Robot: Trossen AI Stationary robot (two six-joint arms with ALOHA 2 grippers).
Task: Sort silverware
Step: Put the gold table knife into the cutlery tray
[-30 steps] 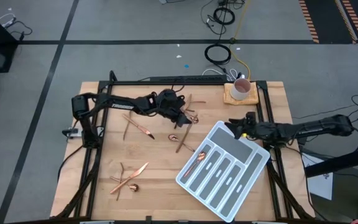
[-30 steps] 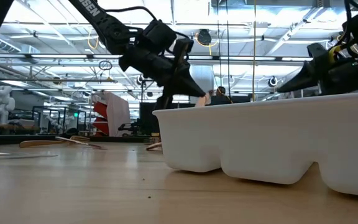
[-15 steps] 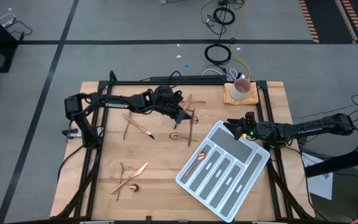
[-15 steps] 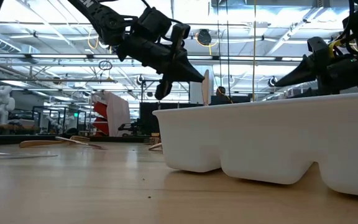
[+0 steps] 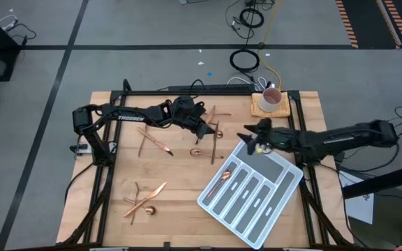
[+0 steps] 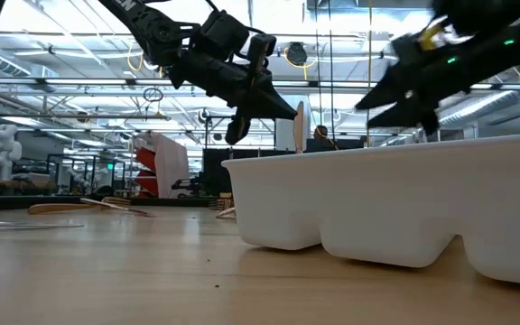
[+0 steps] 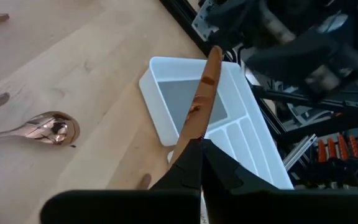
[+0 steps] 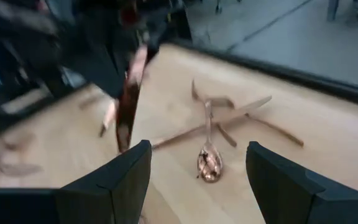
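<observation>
My left gripper [image 5: 205, 130] is shut on one copper knife [image 7: 204, 93] above the table's far middle; the knife also shows in the low view [image 6: 299, 126] and the right wrist view [image 8: 129, 93]. My right gripper [image 5: 247, 139] is open and empty [image 8: 197, 180], above the far corner of the grey-white tray [image 5: 253, 192], facing the left gripper. One copper piece lies in the tray's leftmost slot. A spoon [image 5: 196, 152] and crossed pieces [image 5: 213, 118] lie flat on the table near the left gripper. My left gripper pinches the knife by one end [image 7: 194, 146] between its two shut fingers [image 7: 219, 171]. The knife runs across the fingertips, its free end [image 7: 214, 56] toward the tray. It is lifted clear of the table and stands nearly upright in the low view.
More silverware lies at the table's left middle [image 5: 155, 143] and in a crossed cluster at the near left [image 5: 145, 199]. A cup on a wooden coaster [image 5: 271, 101] stands at the far right corner. A black frame rail [image 5: 187, 90] runs along the far edge.
My left gripper has risen a little with the knife, which now stands lifted clear beside the tray's far corner. My right gripper has gone toward the table's left edge, closer to the left gripper, and still stands open.
</observation>
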